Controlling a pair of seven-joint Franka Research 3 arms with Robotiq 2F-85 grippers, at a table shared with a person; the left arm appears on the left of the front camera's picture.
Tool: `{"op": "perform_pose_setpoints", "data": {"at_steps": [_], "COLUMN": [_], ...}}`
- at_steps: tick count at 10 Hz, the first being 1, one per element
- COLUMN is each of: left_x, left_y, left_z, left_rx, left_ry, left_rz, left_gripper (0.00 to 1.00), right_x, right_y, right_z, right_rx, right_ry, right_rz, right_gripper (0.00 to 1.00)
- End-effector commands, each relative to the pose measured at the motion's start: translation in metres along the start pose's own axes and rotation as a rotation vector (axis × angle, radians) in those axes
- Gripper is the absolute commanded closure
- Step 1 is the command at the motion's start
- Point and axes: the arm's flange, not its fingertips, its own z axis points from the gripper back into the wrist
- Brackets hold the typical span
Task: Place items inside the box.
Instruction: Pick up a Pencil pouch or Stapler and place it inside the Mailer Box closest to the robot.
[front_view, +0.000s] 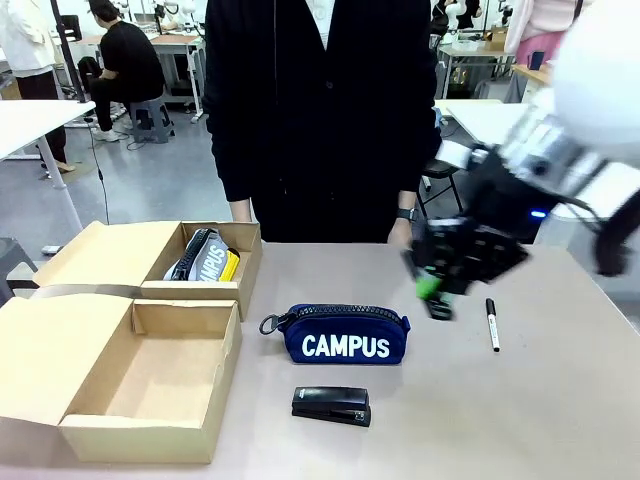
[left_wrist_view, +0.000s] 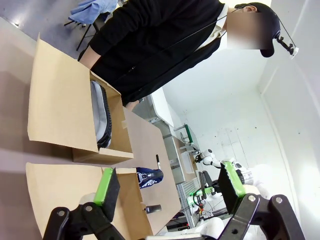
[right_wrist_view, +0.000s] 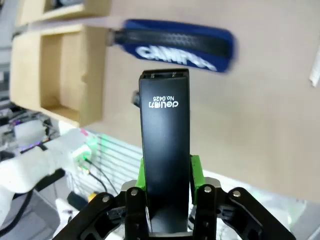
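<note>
Black stapler (right_wrist_view: 165, 150) between right fingers (right_wrist_view: 197, 172), second stapler (front_view: 331, 405) on table (front_view: 560, 400); left fingers (left_wrist_view: 106, 186) wide apart.

Navy pouch (front_view: 345, 335) with white lettering, black stapler (right_wrist_view: 165, 150), yellow knife (front_view: 230, 266), brown cardboard box (front_view: 150, 375).

The tan tabletop (front_view: 540, 420) carries a navy CAMPUS pouch (front_view: 345, 338). A black stapler (front_view: 331, 406) lies just nearer the camera than it. A marker (front_view: 492, 323) lies to its right. An open cardboard box (front_view: 140, 440) stands to its near left and a second box (front_view: 190, 292) to its far left.
</note>
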Motion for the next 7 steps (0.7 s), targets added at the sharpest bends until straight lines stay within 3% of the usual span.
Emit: {"op": "perform_pose_setpoints", "data": {"at_steps": [1,4,7], "left_x": [0.0,0.0,0.0], "left_y": [-0.001,-0.001,-0.001], "left_z": [-0.001,-0.001,-0.001], "left_rx": [-0.023,-0.023,-0.023], "left_ry": [-0.021,-0.021,-0.021], "left_rz": [-0.02,-0.02,-0.02], "left_gripper": [0.0,0.0,0.0], "right_x": [0.05,0.098,0.109], "right_y": [0.063,0.164,0.232], "right_z": [-0.037,-0.112,-0.18], "right_rx": [0.033,0.072,0.065], "right_ry": [-0.033,-0.039,0.044], "right_rz": [-0.017,0.006,0.045], "right_gripper": [0.63,0.63,0.63]}}
